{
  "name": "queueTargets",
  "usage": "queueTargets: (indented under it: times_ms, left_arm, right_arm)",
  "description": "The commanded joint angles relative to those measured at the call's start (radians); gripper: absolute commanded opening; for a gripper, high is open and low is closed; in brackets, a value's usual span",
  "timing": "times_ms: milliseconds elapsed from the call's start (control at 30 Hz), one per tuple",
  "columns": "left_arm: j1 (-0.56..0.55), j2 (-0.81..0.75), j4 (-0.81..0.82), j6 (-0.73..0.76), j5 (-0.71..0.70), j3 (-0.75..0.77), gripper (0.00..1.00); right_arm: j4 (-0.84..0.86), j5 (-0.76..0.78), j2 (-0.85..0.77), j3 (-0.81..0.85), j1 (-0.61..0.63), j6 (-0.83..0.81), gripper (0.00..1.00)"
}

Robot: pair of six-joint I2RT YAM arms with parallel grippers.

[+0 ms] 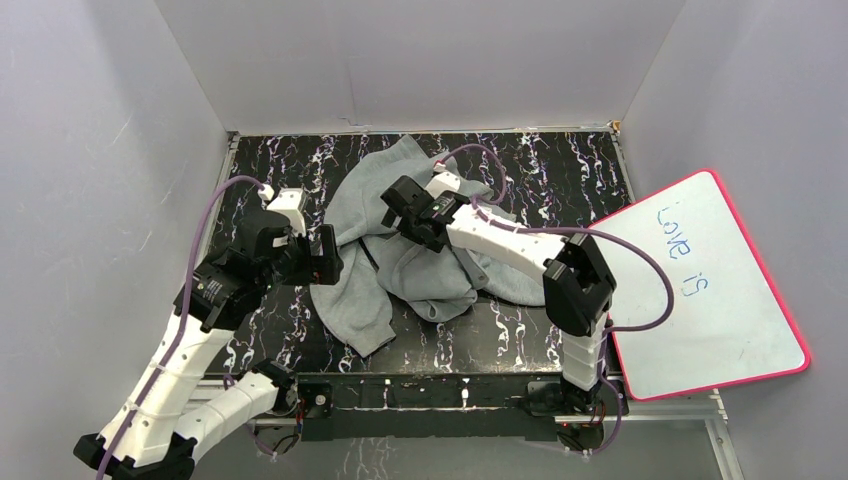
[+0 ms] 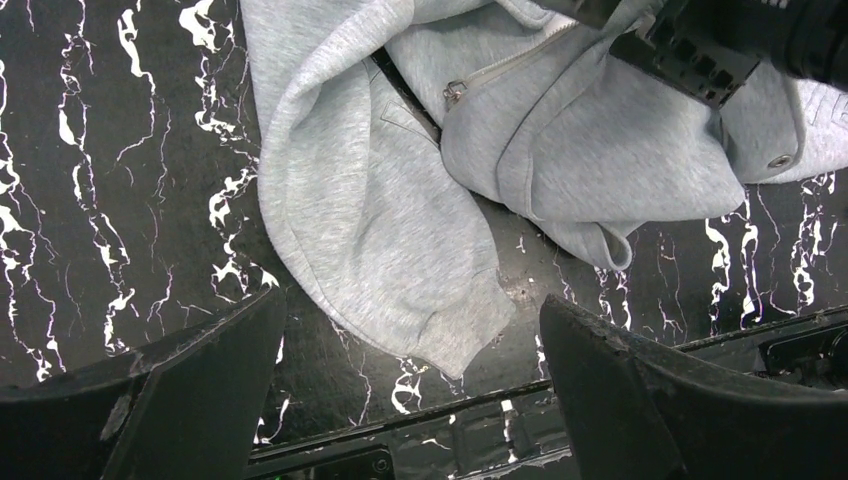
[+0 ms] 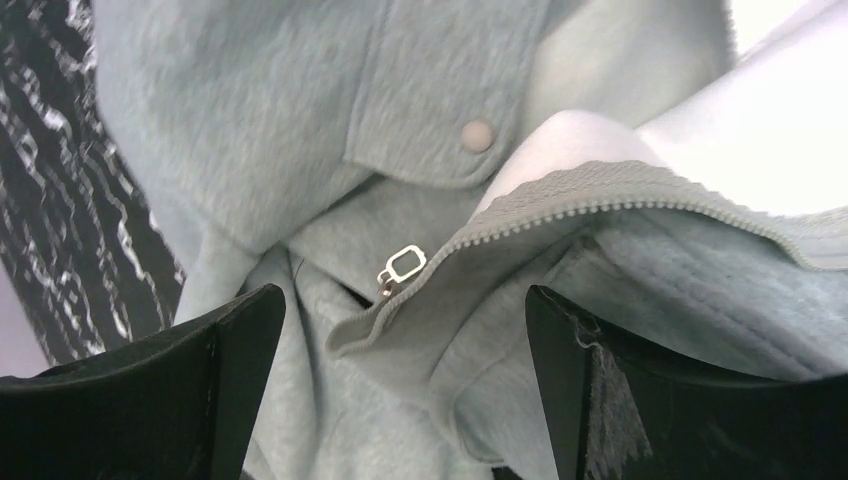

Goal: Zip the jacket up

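Top external view shows the jacket [image 1: 420, 280] crumpled in the middle of the tabletop [image 1: 560, 170], its zipper open. The left hand [image 2: 410, 305] hangs wide open and empty over a sleeve cuff near the front edge. The right hand [image 3: 402, 295] hovers with fingers spread, gripping nothing, just above the zipper pull [image 3: 402, 266], which sits at the low end of the parted teeth below a pocket snap [image 3: 478, 134].

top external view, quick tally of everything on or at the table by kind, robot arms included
jackets: 1, the grey jacket
whiteboards: 1, the pink-edged whiteboard
robot arms: 2, the left arm and the right arm
total: 4
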Motion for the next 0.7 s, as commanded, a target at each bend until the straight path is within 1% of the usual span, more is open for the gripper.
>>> queueTargets:
  times_ms: [0, 133, 233, 367, 400, 500, 600, 667]
  left_arm:
    - [-0.003, -0.018, -0.025, 0.024, -0.008, -0.008, 0.98]
    - [-0.003, -0.021, -0.027, 0.027, -0.010, -0.014, 0.98]
    - [-0.003, -0.020, -0.030, 0.025, -0.010, -0.015, 0.98]
    - [-0.003, -0.018, -0.030, 0.023, -0.011, -0.016, 0.98]
    - [-0.003, -0.016, -0.029, 0.021, -0.011, -0.018, 0.98]
    - [-0.003, -0.005, -0.025, 0.015, -0.003, -0.030, 0.98]
    - [-0.004, 0.014, -0.021, 0.005, 0.013, -0.038, 0.98]
    - [-0.003, 0.030, -0.021, -0.002, 0.025, -0.036, 0.98]
  right_arm:
    - [-0.097, 0.072, 0.035, 0.063, -0.033, 0.111, 0.98]
    - [-0.130, 0.067, 0.079, 0.074, -0.052, 0.120, 0.97]
    - [-0.144, 0.060, 0.099, 0.068, -0.053, 0.117, 0.88]
    - [-0.138, 0.034, 0.097, 0.040, -0.053, 0.097, 0.66]
    - [-0.132, 0.029, 0.091, 0.033, -0.054, 0.090, 0.59]
    - [-0.092, 0.014, 0.053, 0.007, -0.055, 0.052, 0.32]
    - [-0.037, -0.025, -0.004, -0.019, -0.063, -0.014, 0.00]
    - [-0.016, -0.043, -0.049, -0.034, -0.069, -0.066, 0.00]
